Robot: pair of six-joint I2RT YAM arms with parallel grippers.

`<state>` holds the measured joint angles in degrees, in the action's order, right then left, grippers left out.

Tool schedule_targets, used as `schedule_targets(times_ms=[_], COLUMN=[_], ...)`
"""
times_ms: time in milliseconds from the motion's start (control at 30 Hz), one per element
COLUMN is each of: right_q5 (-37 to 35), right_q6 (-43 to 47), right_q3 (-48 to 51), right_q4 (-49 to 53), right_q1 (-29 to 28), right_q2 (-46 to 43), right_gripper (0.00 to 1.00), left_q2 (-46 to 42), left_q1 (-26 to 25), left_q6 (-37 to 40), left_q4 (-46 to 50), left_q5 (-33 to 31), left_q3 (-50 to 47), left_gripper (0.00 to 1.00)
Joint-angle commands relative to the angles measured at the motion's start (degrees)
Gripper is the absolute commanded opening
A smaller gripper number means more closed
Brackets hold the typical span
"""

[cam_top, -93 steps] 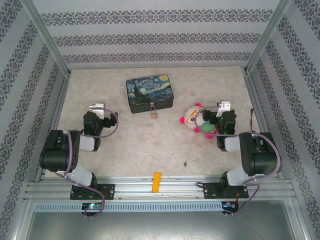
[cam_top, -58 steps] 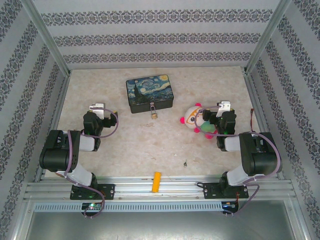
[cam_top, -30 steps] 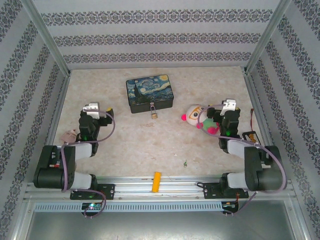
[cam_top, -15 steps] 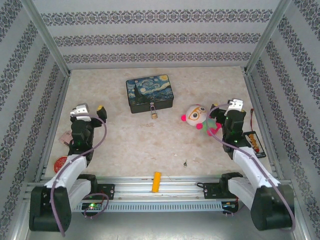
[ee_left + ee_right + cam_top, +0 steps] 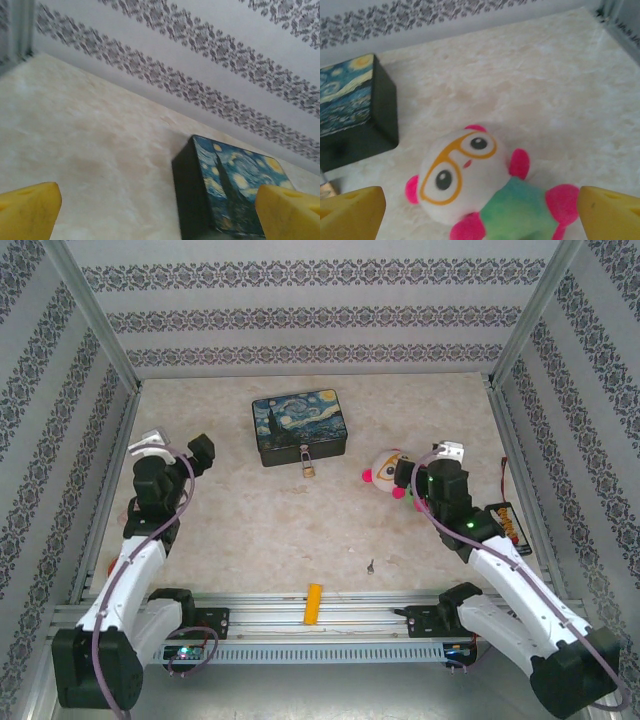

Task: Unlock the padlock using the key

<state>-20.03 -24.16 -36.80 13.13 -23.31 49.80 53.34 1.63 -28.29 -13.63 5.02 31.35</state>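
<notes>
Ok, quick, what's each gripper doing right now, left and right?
Left gripper: open, holding nothing.
Right gripper: open, holding nothing.

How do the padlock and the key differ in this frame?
The padlock is brass-coloured; the key is dark grey. The padlock sits against the front of the tin; the key lies alone on the open table. The key looks smaller than the padlock. Both are tiny.

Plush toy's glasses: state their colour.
The glasses are orange-yellow, clearest in the right wrist view.
</notes>
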Motion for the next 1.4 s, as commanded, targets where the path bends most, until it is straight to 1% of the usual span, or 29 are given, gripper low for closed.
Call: schedule_targets(times_ms=[0, 67, 167, 233, 300, 467, 567, 733, 833, 933, 1033, 1133, 1167, 1267, 1367], right_q5=[1.3, 2.2, 2.9, 3.3, 4.4, 9.5, 12.0, 23.8, 28.3, 30.3, 31.1, 31.7, 32.2, 33.8, 35.4], right_q6=[-4.2, -5.2, -5.3, -4.7, -4.6, -3.4, -3.9, -5.8, -5.8, -5.8, -5.7, -5.1, -4.9, -4.7, -5.0], right_q3=[-3.7, -5.3, -8.4, -11.3, -14.6, -25.6, -33.2, -42.4, -47.3, -51.0, -53.8, -55.8, -56.4, -57.9, -59.4], right_q4=[3.8, 3.6, 2.9, 2.9, 3.0, 4.4, 7.2, 6.9, 7.4, 8.1, 9.1, 9.9, 9.9, 9.6, 9.6], right_q1=[-3.8, -6.6, -10.4, -11.8, -11.7, -9.4, -6.8, -1.1, 1.4, 3.1, 4.1, 4.7, 4.7, 4.8, 4.8], right_q2=[2.7, 5.6, 10.5, 14.1, 17.8, 29.5, 36.5, 46.8, 52.7, 57.6, 61.6, 64.8, 65.7, 68.3, 70.5], right_gripper=[0.95, 0.92, 0.89, 0.89, 0.9, 0.88, 0.86, 0.78, 0.72, 0.69, 0.67, 0.65, 0.65, 0.61, 0.57], left_q2=[3.5, 5.5, 7.8, 9.2, 11.0, 17.9, 23.6, 32.0, 35.5, 38.6, 41.2, 43.5, 44.2, 46.0, 47.7], left_q1=[0.3, -0.5, -2.0, -3.4, -4.8, -7.5, -8.5, -9.2, -9.5, -9.9, -10.2, -10.5, -10.7, -11.4, -12.2], left_q6=[-7.2, -9.0, -10.3, -10.0, -9.4, -10.5, -10.3, -10.0, -9.4, -8.0, -7.4, -7.0, -6.7, -6.1, -5.4], left_q4=[2.3, 0.6, -2.0, -2.2, -1.9, -1.1, 2.0, 6.3, 6.9, 9.2, 10.2, 10.2, 10.3, 10.5, 10.5], left_q5=[8.2, 9.6, 9.9, 9.0, 7.8, 7.2, 9.0, 10.3, 9.9, 8.3, 8.1, 8.8, 9.0, 8.9, 8.2], left_q3=[2.0, 2.1, 2.0, 2.4, 3.1, 7.2, 12.4, 19.8, 22.4, 25.1, 27.0, 28.4, 28.9, 30.0, 30.7], left_gripper=[0.99, 0.99, 0.99, 0.99, 0.99, 0.99, 0.99, 0.99, 0.99, 0.99, 0.92, 0.9, 0.88, 0.82, 0.8])
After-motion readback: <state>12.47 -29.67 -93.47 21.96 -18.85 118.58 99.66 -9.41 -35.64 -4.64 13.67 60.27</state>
